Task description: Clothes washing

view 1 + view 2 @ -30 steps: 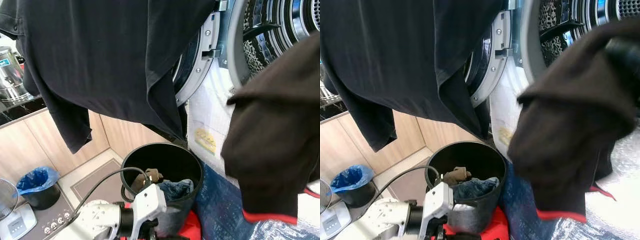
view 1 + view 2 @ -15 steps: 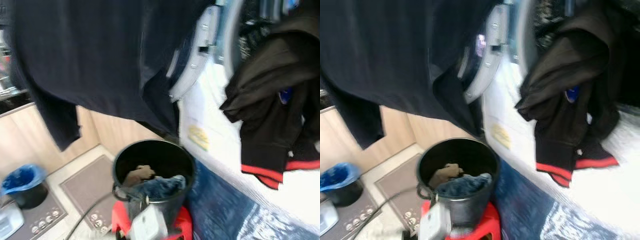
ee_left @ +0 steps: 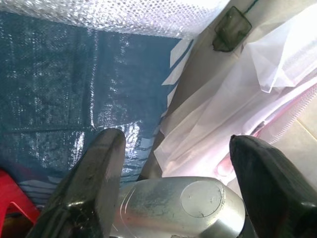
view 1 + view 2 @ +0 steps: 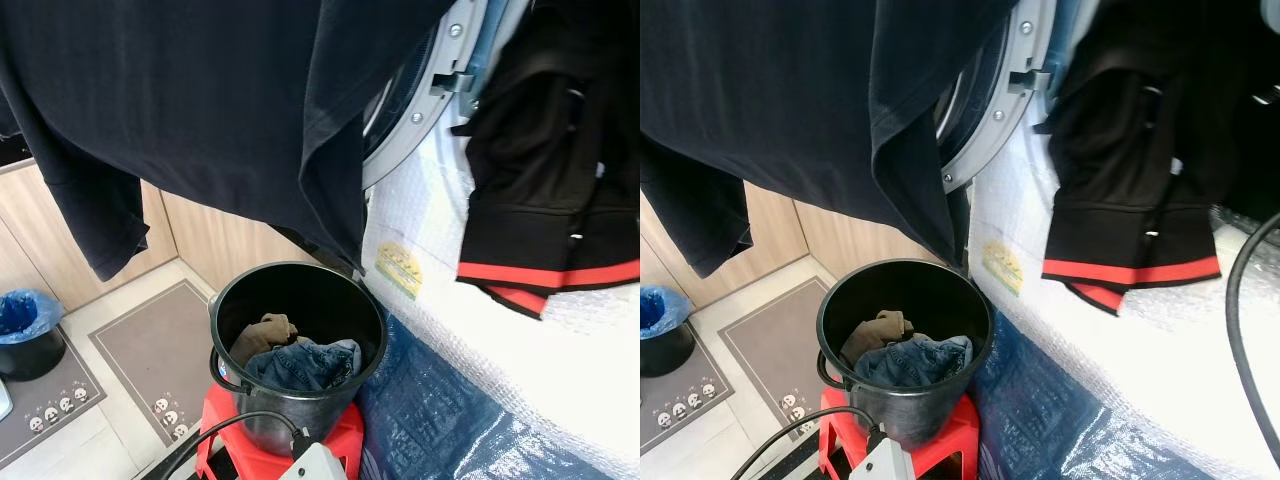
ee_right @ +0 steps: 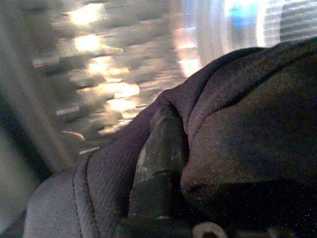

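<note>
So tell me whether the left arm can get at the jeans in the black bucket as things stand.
Probably yes. The left gripper hangs low with open, empty jaws beside the blue tarp, and the jeans lie on top in the open black bucket, nothing covering them. The hanging black shirt stays above the rim.

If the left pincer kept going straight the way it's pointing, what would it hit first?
Probably the crumpled clear plastic sheet lying ahead of the open left pincer, beside the blue tarp; depth is unclear.

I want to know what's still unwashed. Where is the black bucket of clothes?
In the eye views the black bucket stands low at centre on a red stool, against the blue tarp, below the washer door.
</note>
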Controlling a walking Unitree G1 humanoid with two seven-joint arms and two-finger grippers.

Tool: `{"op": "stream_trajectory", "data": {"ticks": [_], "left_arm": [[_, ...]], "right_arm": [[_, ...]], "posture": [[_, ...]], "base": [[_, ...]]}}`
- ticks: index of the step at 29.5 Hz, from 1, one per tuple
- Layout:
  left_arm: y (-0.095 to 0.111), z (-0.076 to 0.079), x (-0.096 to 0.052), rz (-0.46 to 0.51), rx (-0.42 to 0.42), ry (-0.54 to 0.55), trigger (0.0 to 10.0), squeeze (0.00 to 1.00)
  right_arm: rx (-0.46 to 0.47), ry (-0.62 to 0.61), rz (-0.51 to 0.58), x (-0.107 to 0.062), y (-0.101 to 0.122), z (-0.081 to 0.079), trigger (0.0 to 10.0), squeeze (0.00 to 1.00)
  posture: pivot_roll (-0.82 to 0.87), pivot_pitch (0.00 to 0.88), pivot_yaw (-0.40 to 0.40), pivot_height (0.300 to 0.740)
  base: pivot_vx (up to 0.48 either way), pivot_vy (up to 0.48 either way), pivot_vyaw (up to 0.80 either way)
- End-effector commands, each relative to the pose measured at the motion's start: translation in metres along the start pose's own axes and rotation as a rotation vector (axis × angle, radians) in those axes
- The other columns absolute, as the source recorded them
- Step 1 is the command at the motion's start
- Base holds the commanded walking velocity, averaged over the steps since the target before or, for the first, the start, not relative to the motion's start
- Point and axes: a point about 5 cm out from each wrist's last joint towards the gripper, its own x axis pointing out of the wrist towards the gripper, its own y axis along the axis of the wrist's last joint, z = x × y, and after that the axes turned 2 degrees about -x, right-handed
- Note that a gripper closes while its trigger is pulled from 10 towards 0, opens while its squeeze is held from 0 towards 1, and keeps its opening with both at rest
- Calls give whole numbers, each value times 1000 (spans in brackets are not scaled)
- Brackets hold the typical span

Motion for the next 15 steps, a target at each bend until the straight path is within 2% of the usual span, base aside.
{"op": "stream_trajectory", "data": {"ticks": [1, 3, 4, 5, 6, 7, 9, 10, 12, 15], "left_arm": [[2, 5, 0, 7, -2, -3, 10000, 0], [2, 5, 1, 4, -11, 4, 10000, 0], [1, 6, 0, 3, -14, 4, 10000, 0], [1, 6, 0, 0, -18, 8, 10000, 0], [1, 5, 0, 1, -17, 10, 10000, 0], [1, 5, 0, 1, -17, 10, 10000, 0], [2, 4, 1, 3, -18, 17, 10000, 0], [3, 4, 2, 7, -14, 23, 10000, 0], [4, 4, 2, 7, -16, 27, 10000, 0], [4, 3, 3, 7, -15, 28, 10000, 0]], "right_arm": [[-15, -210, 77, -6, 11, 25, 10000, 0], [-29, -285, 106, -8, 13, 34, 10000, 0], [-6, -338, 143, -11, 17, 42, 10000, 0], [16, -496, 210, -20, 23, 62, 10000, 0], [25, -583, 242, -26, 27, 72, 10000, 0], [25, -583, 242, -26, 27, 72, 10000, 0], [61, -692, 300, -36, 34, 88, 10000, 0], [112, -755, 366, -45, 42, 97, 10000, 0], [122, -775, 435, -52, 53, 100, 10000, 0], [134, -774, 465, -54, 58, 100, 10000, 0]], "posture": [[-114, 38, -142, 740], [-109, 34, -146, 740], [-109, 34, -146, 740], [-109, 32, -146, 740], [-109, 35, -145, 740], [-109, 35, -145, 740], [-111, 38, -143, 740], [-111, 38, -142, 740], [-113, 41, -138, 740], [-113, 42, -139, 740]], "base": [[0, 0, 0], [0, 0, 0], [0, 0, 0], [0, 0, 0], [0, 0, 0], [0, 0, 0], [0, 0, 0], [0, 0, 0], [0, 0, 0], [0, 0, 0]]}}
